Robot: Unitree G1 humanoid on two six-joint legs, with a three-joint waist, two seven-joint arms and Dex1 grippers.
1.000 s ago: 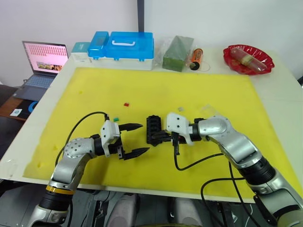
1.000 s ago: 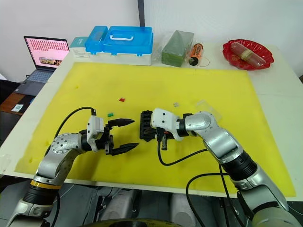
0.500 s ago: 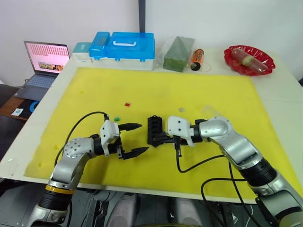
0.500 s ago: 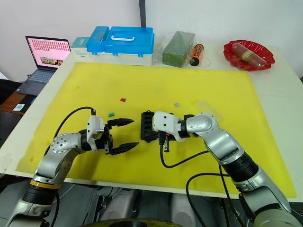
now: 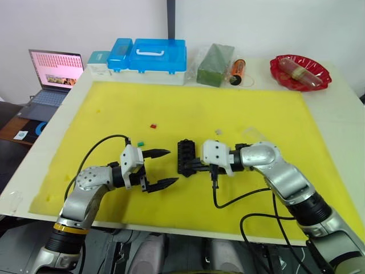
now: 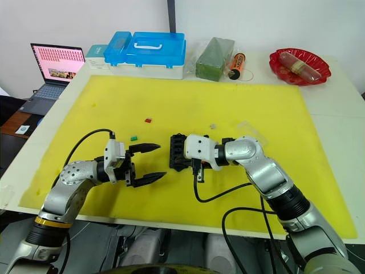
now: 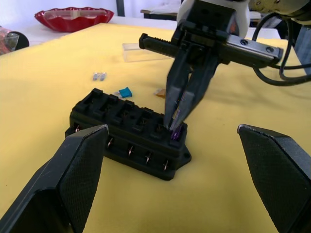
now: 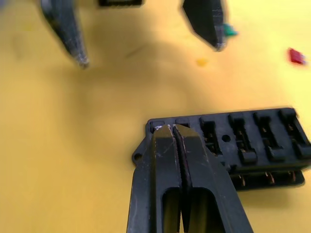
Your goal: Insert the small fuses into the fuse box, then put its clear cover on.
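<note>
The fuse box (image 5: 184, 157) lies on the yellow mat (image 5: 114, 108) near the front middle of the bench (image 5: 342, 108), between the 2 arms. The right end effector (image 7: 176, 127) has its fingers pressed together on a purple fuse (image 7: 177, 134) — the chip sits at the end slot of the box, at the corner nearest the robot. The other slots seen from the left wrist look unfilled. The left end effector (image 5: 162, 167) hovers just left of the box, fingers spread wide and holding nothing.

Loose fuses lie on the mat: a red one (image 5: 153, 126) and a green one (image 5: 139, 142) to the left of the box, a teal one (image 7: 125, 91), a tan one (image 7: 160, 92) and a grey one (image 7: 99, 75) beyond it. The clear cover (image 7: 141, 51) rests flat on the mat — farther back on the right arm's side, apart from the box.
</note>
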